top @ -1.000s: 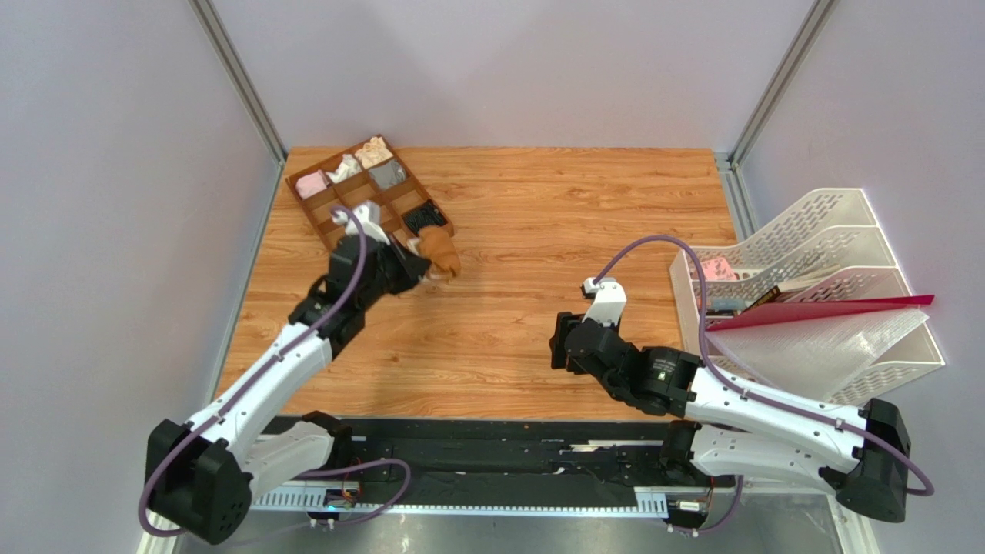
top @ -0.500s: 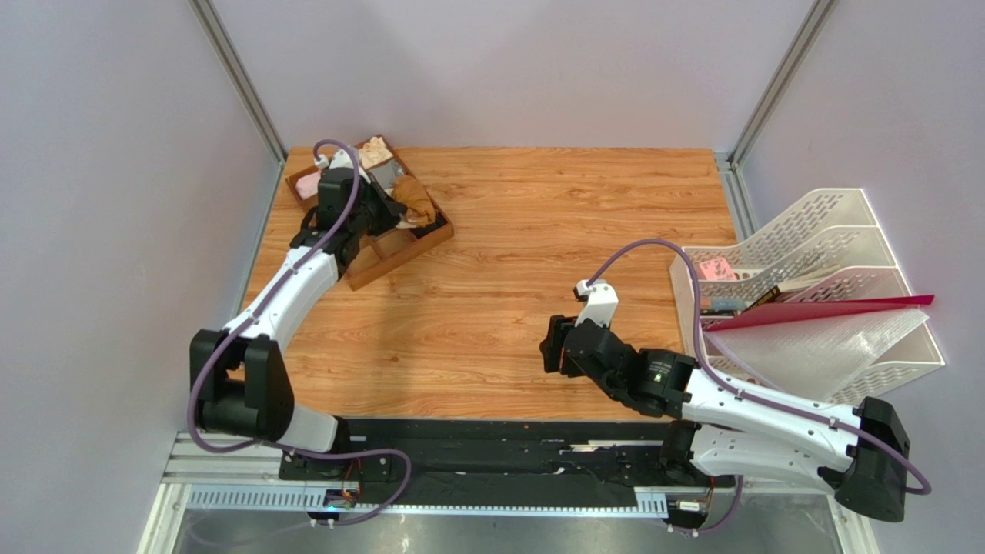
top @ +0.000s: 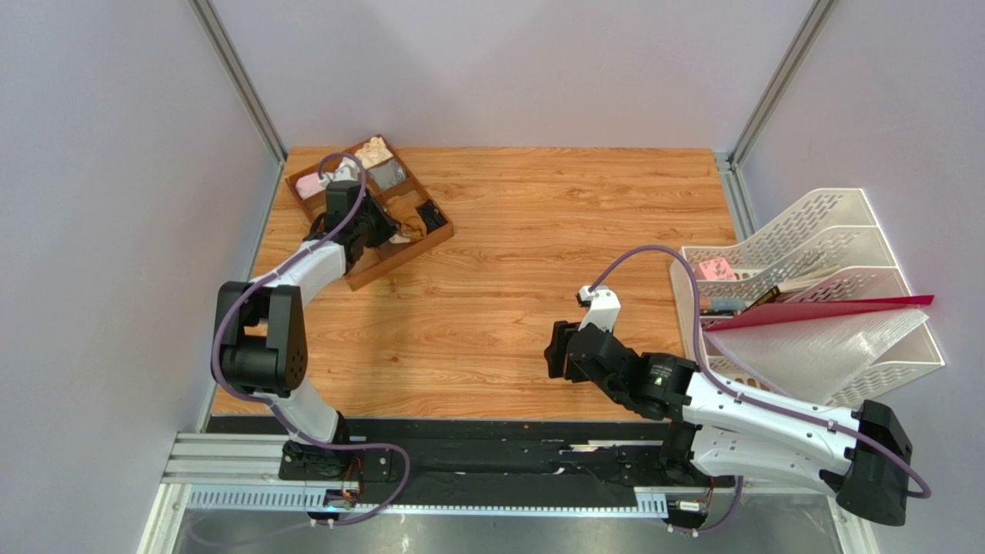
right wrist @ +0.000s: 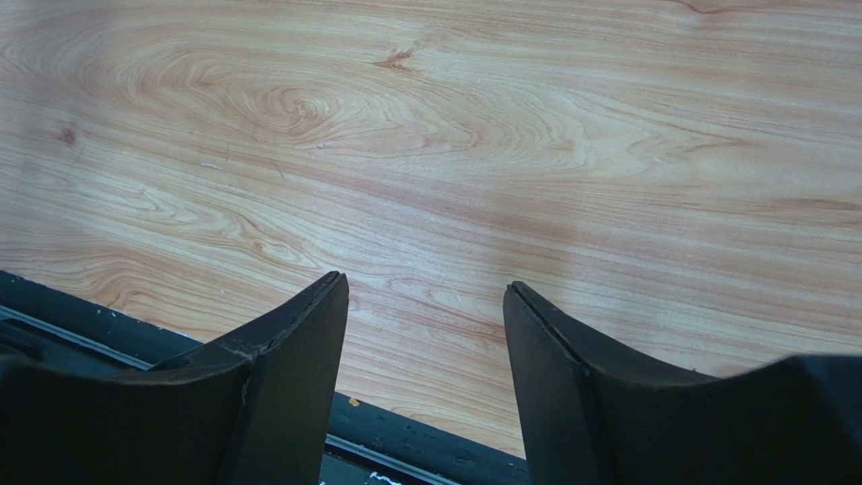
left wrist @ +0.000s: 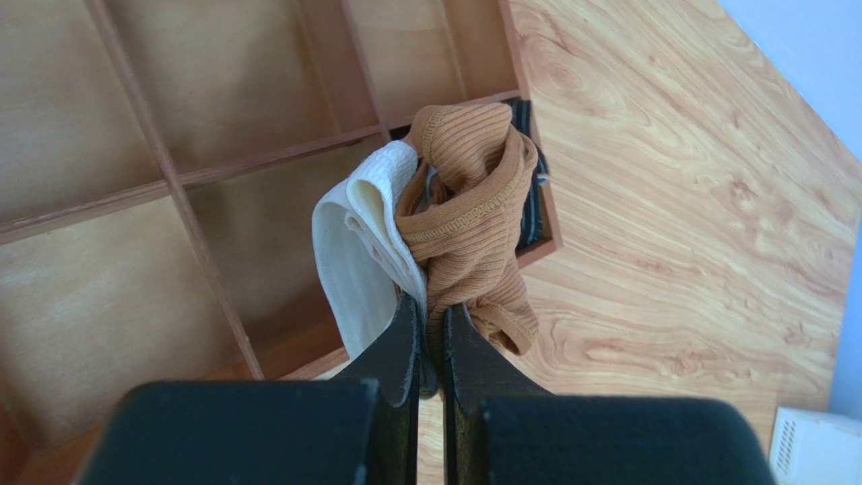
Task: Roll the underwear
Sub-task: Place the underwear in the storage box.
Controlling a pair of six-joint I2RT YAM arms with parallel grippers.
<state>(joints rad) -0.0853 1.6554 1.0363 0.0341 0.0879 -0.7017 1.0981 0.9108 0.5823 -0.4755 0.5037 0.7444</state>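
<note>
Left gripper (left wrist: 433, 308): clamped on your bundled underwear (left wrist: 467, 217), over the tray (left wrist: 207, 268)
Right gripper (right wrist: 425, 288): spread, empty
Risk: if you release carelessly, the roll may unravel or snag the tray

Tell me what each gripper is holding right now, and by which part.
The left gripper is shut on the underwear, pinching the bunched fabric at one end. The right gripper is open and holds nothing.

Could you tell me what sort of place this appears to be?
Probably a robot test cell in a lab: plain grey partition walls enclose a wood-grain table, two white-and-black arms are bolted at its near edge, and a brown wooden compartment tray sits as a prop.
</note>
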